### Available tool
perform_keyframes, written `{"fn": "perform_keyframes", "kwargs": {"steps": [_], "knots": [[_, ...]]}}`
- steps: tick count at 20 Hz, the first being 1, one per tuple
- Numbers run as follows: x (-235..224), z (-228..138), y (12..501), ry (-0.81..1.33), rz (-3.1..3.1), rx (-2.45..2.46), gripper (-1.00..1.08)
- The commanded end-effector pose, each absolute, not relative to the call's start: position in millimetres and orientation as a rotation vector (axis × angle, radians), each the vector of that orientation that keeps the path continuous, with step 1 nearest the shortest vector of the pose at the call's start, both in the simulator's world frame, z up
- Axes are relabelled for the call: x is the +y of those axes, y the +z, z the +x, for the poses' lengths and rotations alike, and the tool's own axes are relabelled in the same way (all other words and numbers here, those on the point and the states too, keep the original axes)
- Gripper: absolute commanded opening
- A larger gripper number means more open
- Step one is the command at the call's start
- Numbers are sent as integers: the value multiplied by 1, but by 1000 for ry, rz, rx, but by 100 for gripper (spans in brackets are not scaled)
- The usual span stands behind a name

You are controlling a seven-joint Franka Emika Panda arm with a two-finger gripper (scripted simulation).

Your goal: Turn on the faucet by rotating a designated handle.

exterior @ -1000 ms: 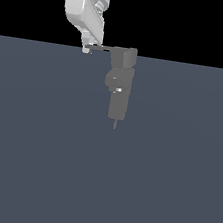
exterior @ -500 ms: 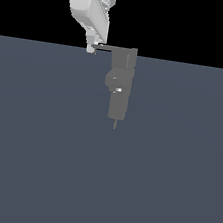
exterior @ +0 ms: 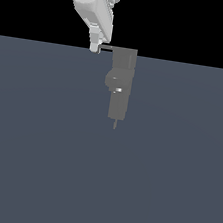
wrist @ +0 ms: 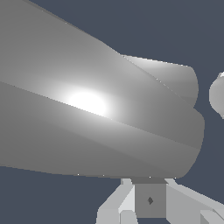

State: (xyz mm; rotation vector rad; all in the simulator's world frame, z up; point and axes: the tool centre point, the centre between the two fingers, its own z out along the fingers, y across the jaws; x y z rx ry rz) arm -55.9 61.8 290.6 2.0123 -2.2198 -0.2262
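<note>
White gripper (exterior: 95,48) touches the thin handle (exterior: 107,47) tip on the faucet (exterior: 120,82), finger spread unclear, and could slip off.

This is no real room but a bare simulated test scene: a flat, featureless slate-blue ground (exterior: 40,163) meets a pure black backdrop (exterior: 197,25) at a straight horizon, and the untextured grey faucet (exterior: 120,84) and glossy white gripper (exterior: 95,49) show plain rendered shading.

Glossy white arm casing, rounded shell, blocky white gripper (exterior: 95,48)
</note>
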Motion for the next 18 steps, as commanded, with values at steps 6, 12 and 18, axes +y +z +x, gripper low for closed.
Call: {"fn": "perform_keyframes", "kwargs": {"steps": [6, 12, 18], "knots": [[54, -68, 293, -224, 2012, -2217, -100], [14, -74, 295, -223, 2010, -2223, -100], [-28, -80, 297, -222, 2007, -2229, -100]]}}
